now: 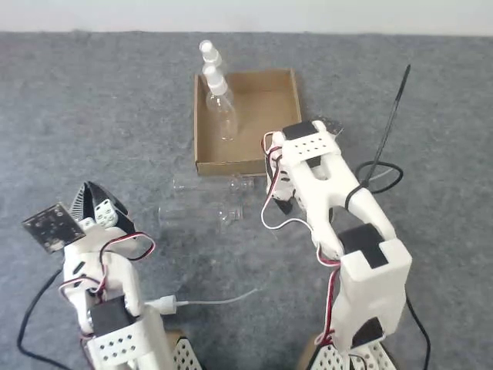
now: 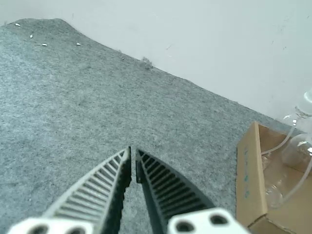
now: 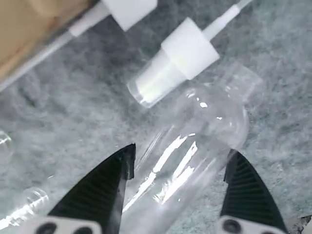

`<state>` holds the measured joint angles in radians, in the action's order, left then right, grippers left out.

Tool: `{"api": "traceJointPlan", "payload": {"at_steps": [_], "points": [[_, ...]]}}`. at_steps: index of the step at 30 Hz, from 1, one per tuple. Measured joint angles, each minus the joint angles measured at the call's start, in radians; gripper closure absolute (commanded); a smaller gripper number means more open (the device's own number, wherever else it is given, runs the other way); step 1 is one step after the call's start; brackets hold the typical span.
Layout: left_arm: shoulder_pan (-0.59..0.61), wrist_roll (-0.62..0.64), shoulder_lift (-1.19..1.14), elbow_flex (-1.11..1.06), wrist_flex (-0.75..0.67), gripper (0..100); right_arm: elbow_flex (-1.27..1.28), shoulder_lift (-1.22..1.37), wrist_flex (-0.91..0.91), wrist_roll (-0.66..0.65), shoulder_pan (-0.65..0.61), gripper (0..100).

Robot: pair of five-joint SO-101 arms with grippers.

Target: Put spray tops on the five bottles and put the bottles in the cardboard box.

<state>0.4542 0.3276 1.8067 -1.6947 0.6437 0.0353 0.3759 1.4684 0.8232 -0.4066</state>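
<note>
The cardboard box [image 1: 266, 104] lies at the middle back, with two capped bottles [image 1: 221, 104] inside it. The second capped bottle [image 1: 208, 52] stands just behind the first. Two bare clear bottles [image 1: 202, 185] [image 1: 199, 214] lie on the carpet in front of the box. My right gripper [image 3: 181, 156] is open, its jaws on either side of another clear bottle [image 3: 190, 141] lying on the carpet. Two white spray tops [image 3: 175, 61] [image 3: 129, 9] lie just beyond that bottle. My left gripper [image 2: 132, 155] is shut and empty above bare carpet at the front left. A spray top with its tube [image 1: 173, 303] lies beside the left arm.
Grey carpet covers the table [image 1: 92, 116]. A thin black strap [image 1: 389, 127] sticks up beside the right arm [image 1: 339, 200]. The box's corner [image 2: 251, 180] and the capped bottles [image 2: 297, 146] lie off to one side of the left gripper. A wall rises behind the carpet.
</note>
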Motion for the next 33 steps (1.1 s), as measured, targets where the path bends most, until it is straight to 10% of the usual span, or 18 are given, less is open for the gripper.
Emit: {"api": "traceJointPlan", "payload": {"at_steps": [20,33], "points": [[0.0,-0.018,0.0,0.0,0.0,99,0.0,0.002,0.106,-0.002,-0.003,77.2],[0.0,-0.018,0.0,0.0,0.0,99,0.0,0.002,0.18,-0.19,0.002,93.9]]}}
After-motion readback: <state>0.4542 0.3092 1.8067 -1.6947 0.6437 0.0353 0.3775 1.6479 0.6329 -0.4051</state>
